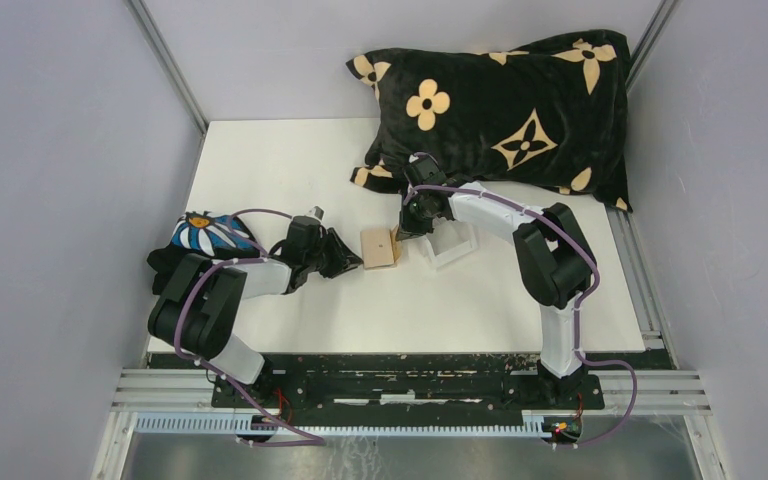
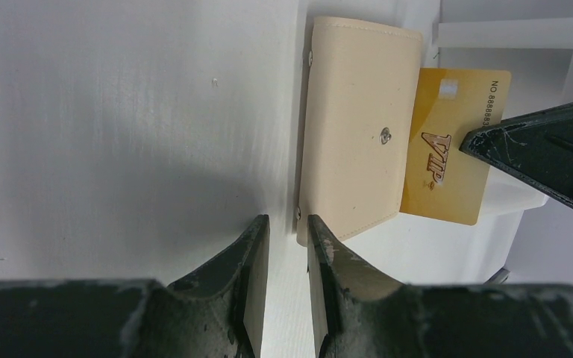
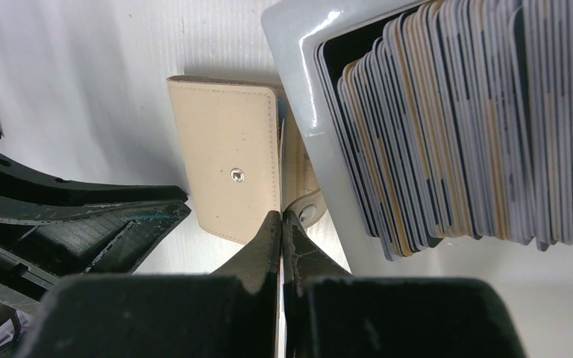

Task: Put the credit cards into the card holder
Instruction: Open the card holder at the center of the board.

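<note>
The tan card holder (image 1: 378, 247) lies flat on the white table between the two grippers, snap stud up (image 2: 358, 127) (image 3: 227, 164), its snap tab (image 3: 307, 210) sticking out on the box side. A gold "VIP" credit card (image 2: 448, 149) stands partly inside the holder's right edge. My right gripper (image 3: 281, 218) (image 1: 405, 225) is shut on that card, whose thin edge shows between the fingers. My left gripper (image 2: 287, 224) (image 1: 345, 258) sits at the holder's near corner, jaws a little apart with bare table between them; one fingertip (image 2: 315, 227) touches the corner. Several more credit cards (image 3: 448, 127) stand on edge in a box.
The white card box (image 1: 450, 243) stands right of the holder, its rim (image 3: 298, 45) close to the right fingers. A black flowered pillow (image 1: 520, 110) fills the back right. A daisy-print cloth (image 1: 210, 235) lies at the table's left edge.
</note>
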